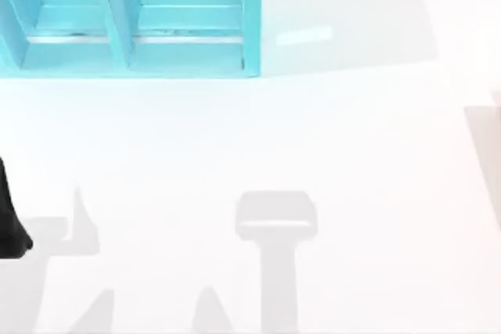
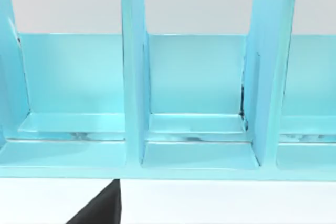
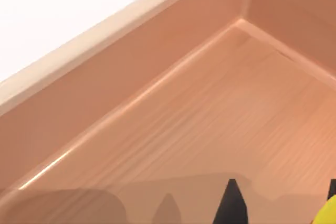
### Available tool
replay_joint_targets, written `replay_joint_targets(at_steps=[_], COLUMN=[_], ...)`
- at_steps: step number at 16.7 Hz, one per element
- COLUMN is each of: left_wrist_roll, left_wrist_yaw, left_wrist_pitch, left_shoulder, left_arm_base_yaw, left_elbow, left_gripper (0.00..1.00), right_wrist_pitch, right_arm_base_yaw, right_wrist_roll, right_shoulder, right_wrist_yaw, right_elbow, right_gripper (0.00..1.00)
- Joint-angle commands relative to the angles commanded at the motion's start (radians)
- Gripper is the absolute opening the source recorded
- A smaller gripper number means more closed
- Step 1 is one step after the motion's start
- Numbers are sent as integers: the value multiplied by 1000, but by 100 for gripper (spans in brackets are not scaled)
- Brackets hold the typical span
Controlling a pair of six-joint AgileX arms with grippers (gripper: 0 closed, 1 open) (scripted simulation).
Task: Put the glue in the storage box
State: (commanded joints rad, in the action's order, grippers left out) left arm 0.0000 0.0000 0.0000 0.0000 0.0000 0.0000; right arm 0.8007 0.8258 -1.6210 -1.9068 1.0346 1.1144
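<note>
The storage box (image 1: 133,44) is turquoise with upright dividers and stands at the table's far left; the left wrist view faces its compartments (image 2: 197,129) from close by. A yellow piece of the glue (image 3: 327,214) shows at the edge of the right wrist view, low inside a wooden tray (image 3: 173,129). My right gripper (image 3: 281,203) hangs open over the tray floor, one dark fingertip (image 3: 231,205) well apart from the other, which is beside the glue. Part of my left arm (image 1: 9,217) is at the table's left edge, and a dark part of its gripper (image 2: 100,211) shows in front of the box.
The wooden tray has raised walls and a corner (image 3: 241,19) ahead of the right gripper; a tan sliver (image 1: 496,99) marks it at the table's right edge. White tabletop (image 1: 313,138) lies between the box and the tray.
</note>
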Motion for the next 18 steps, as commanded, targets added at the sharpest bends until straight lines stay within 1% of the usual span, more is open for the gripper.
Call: replay_joint_targets(at_steps=[13, 14, 18], left_wrist_roll=[0, 0, 0], left_wrist_yaw=[0, 0, 0], left_wrist_pitch=[0, 0, 0], left_shoulder=[0, 0, 0], left_arm_base_yaw=[0, 0, 0], left_elbow=[0, 0, 0], left_gripper=[100, 100, 100], right_wrist_pitch=[0, 0, 0], right_arm_base_yaw=[0, 0, 0], right_wrist_roll=[0, 0, 0], right_shoulder=[0, 0, 0], right_wrist_yaw=[0, 0, 0], right_elbow=[0, 0, 0], right_gripper=[98, 100, 100])
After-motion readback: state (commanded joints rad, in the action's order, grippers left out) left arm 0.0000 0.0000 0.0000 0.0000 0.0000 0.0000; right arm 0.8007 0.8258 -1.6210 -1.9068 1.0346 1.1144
